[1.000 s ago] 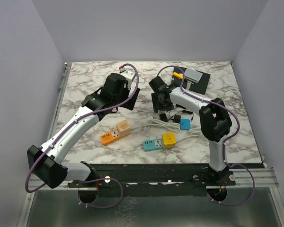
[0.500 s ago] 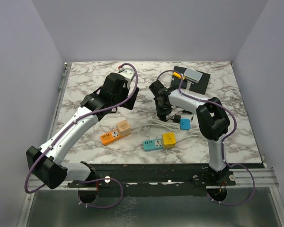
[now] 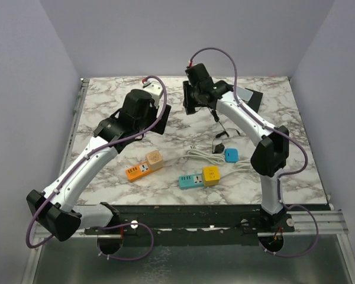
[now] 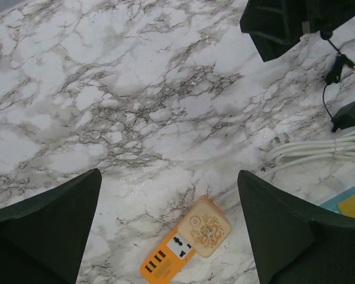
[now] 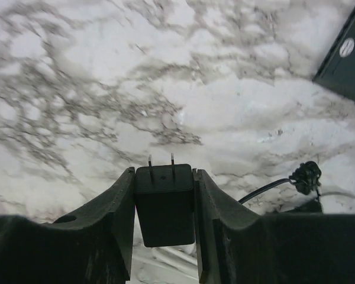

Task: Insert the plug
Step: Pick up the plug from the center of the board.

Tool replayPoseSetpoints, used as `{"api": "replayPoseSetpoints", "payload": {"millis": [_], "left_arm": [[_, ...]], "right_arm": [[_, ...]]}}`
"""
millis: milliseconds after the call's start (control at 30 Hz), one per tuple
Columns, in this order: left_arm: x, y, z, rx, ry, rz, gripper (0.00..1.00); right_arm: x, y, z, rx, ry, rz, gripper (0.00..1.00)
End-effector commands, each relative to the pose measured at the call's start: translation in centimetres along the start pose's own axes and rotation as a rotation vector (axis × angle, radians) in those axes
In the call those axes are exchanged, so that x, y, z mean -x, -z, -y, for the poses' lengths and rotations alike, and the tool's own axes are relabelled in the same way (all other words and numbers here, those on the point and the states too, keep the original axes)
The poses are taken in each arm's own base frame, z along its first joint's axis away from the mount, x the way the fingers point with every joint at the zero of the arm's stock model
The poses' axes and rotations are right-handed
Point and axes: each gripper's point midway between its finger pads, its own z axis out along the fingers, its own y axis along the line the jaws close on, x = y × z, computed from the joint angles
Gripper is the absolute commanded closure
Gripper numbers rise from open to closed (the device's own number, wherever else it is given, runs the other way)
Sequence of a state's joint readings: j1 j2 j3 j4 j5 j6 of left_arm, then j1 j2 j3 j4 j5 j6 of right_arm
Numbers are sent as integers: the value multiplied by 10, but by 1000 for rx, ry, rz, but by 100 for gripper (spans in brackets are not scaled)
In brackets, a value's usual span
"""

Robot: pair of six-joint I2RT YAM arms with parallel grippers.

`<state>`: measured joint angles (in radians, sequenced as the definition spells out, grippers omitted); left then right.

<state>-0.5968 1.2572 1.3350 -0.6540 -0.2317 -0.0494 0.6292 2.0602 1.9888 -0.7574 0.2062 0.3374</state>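
We are clamping the black plug (image 5: pixel 164 207) in our right pincer (image 5: pixel 164 174), prongs outward. Our left pincer (image 4: pixel 168 173) is hanging wide open, empty, the orange power strip (image 4: pixel 171 255) lying ahead of it, markings unreadable.

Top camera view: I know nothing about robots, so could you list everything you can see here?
table: one, grey-veined white marble, under everything
orange power strip: one, near edge, left of centre
tan cube: one, at the orange strip's right end
teal power strip: one, near edge, centre
yellow cube: one, at the teal strip's right end
blue cube: one, right of centre
white cables: two, coiled, centre and right of centre
black mat: one, far right
grey box: one, on the mat
black plug: one, two prongs, between the right arm's jaws
left arm: black and white, jaws open
right arm: black and white, jaws shut on the plug
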Motion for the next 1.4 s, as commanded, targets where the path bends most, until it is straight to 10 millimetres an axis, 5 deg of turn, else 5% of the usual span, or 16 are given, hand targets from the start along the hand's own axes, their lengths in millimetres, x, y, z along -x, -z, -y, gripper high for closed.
{"api": "replayPoseSetpoints", "payload": {"millis": [0, 333, 667, 867, 1000, 1200, 1367], "left_arm": [[30, 25, -12, 33, 52, 112, 1], [47, 48, -5, -50, 36, 228, 1], [46, 71, 50, -385, -9, 310, 1], [33, 59, 41, -336, -117, 333, 2], [35, 76, 35, -329, -433, 448, 2], [28, 93, 12, -141, -1094, 609, 1], [17, 99, 24, -36, -1538, 782, 5]], "right_arm": [[52, 60, -25, 148, 12, 131, 84], [57, 124, -70, 497, 45, 209, 85], [55, 164, -104, 767, -28, 247, 84], [62, 186, -122, 910, -153, 235, 84], [65, 196, -122, 973, -174, 188, 84], [54, 183, -112, 965, -176, 1, 84], [42, 173, -120, 992, -188, -102, 87]]}}
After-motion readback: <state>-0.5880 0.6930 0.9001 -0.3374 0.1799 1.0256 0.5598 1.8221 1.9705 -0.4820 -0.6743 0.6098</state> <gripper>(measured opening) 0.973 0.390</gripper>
